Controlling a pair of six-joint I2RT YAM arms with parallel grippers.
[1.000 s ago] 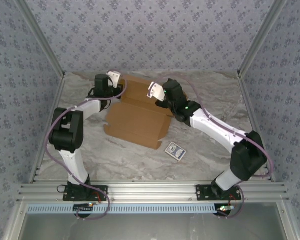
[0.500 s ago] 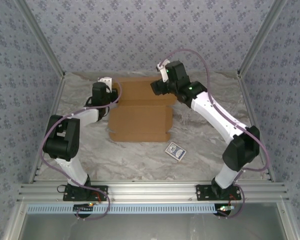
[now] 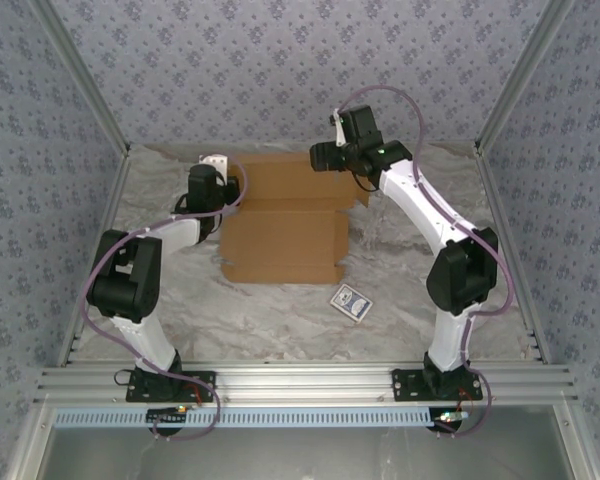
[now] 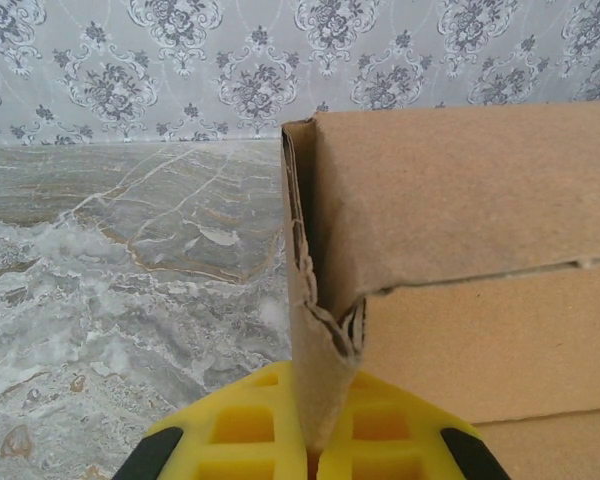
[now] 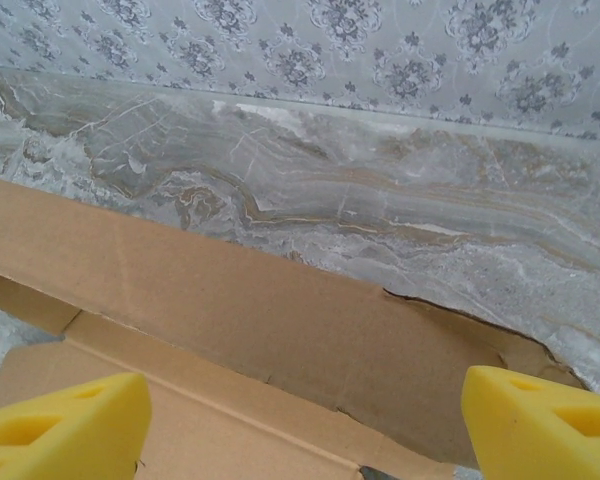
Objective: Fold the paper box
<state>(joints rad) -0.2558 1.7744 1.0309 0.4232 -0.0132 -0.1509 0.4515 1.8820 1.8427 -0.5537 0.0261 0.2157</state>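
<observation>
Right now the paper box (image 3: 285, 225) is lying mid-frame in the top view, its far panel standing up toward the upper centre. The left gripper (image 4: 315, 440) is pinching the box's corner flap, jaws clenched on the cardboard at the bottom of its wrist view. The right gripper (image 5: 300, 425) is hovering released over the far panel, grasping nothing. Tearing is looking like the danger: the pinched corner is showing a ragged edge, and a hard pull could be ripping it or dragging the box askew.

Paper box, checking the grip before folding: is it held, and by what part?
The left gripper pinches the paper box by an upright flap edge; the right gripper is open, empty.
</observation>
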